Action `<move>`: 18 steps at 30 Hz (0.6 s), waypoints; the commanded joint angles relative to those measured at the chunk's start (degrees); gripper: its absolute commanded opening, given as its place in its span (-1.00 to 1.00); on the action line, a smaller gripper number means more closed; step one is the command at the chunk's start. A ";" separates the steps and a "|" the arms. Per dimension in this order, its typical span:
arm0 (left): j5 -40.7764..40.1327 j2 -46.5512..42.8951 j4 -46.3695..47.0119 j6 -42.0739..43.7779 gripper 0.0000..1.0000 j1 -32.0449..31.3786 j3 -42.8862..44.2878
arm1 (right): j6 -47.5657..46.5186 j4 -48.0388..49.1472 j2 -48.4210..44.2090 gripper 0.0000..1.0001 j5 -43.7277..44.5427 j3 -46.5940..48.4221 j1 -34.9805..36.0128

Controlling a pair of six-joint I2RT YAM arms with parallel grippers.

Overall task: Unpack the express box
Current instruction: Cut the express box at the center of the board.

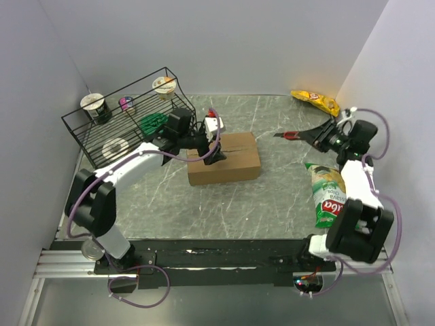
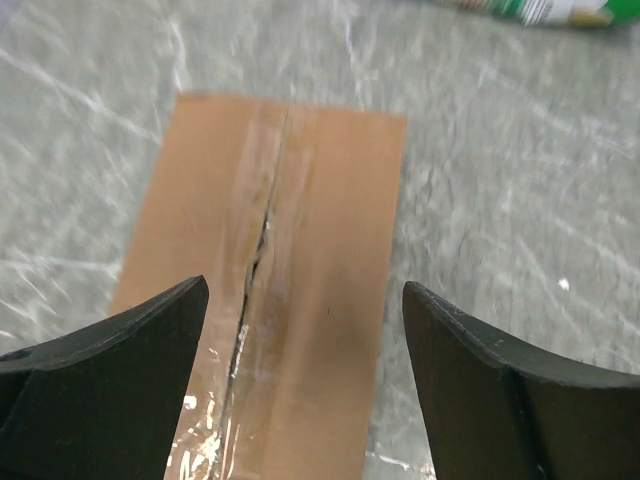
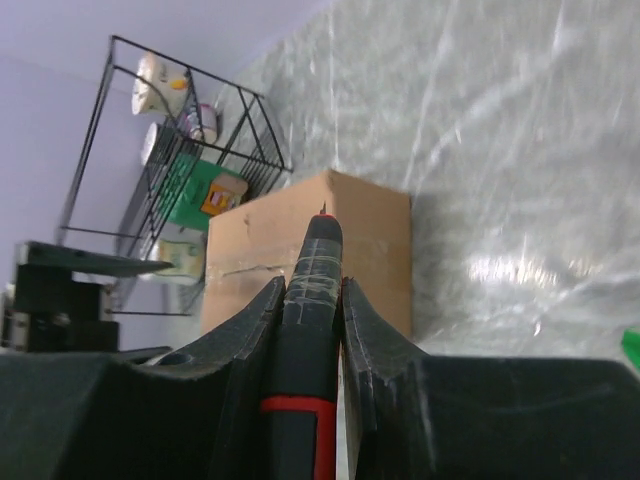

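Observation:
The express box (image 1: 231,163), a brown carton with a taped centre seam, lies shut in the middle of the table. Part of the tape along the seam (image 2: 262,240) is slit. My left gripper (image 1: 215,155) hovers over the box's left end, open, with the box top (image 2: 300,230) showing between its black fingers (image 2: 110,380) and nothing held. At the right, my right gripper (image 1: 321,136) is shut on a black and red cutter (image 3: 310,300). The cutter's tip (image 1: 282,135) points toward the box (image 3: 370,240) but stays apart from it.
A black wire rack (image 1: 122,122) with cups and small packets stands at the back left, just behind the left arm. A green chip bag (image 1: 327,193) lies beside the right arm. A yellow bag (image 1: 315,102) rests at the back right.

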 commanded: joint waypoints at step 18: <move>-0.97 14.95 -14.82 13.50 0.54 -5.06 15.12 | 17.54 37.50 20.16 -1.00 -11.38 -4.05 0.42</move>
